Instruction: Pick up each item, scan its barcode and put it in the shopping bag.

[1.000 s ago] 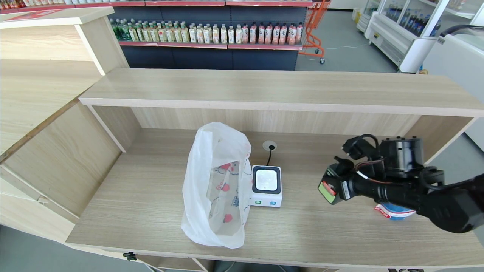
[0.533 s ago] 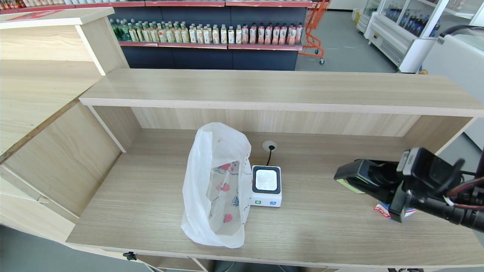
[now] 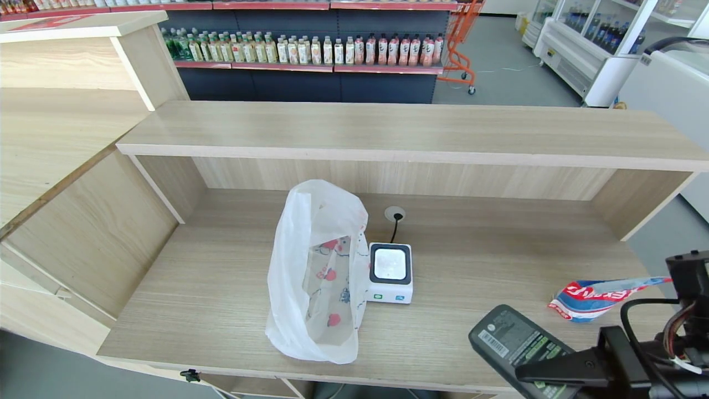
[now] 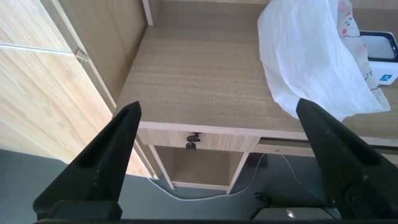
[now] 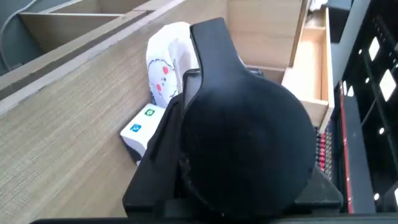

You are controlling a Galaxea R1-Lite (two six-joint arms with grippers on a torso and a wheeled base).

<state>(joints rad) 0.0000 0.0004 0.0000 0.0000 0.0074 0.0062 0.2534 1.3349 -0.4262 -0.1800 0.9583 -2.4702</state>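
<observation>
A white plastic shopping bag [image 3: 318,271] stands open in the middle of the counter, empty, with prints on the bag itself. A small white scanner [image 3: 391,271] sits just right of it. My right gripper [image 3: 534,372] is at the counter's front right edge, shut on a dark flat packet [image 3: 512,338] whose barcode label faces up. The same packet [image 5: 249,143] looms dark and close in the right wrist view. A blue, red and white packet [image 3: 598,291] lies on the counter at the right. My left gripper [image 4: 219,107] hangs open near the front left edge, short of the bag [image 4: 311,56].
A raised wooden ledge [image 3: 410,130] runs along the back of the counter, and side walls close it in left and right. The scanner's cable runs to a grommet [image 3: 395,213] behind it. Bare counter [image 3: 210,288] lies left of the bag.
My right arm swung back and up from above the right side of the counter to its front right edge, turning the dark packet barcode up. The blue and red packet is now uncovered.
</observation>
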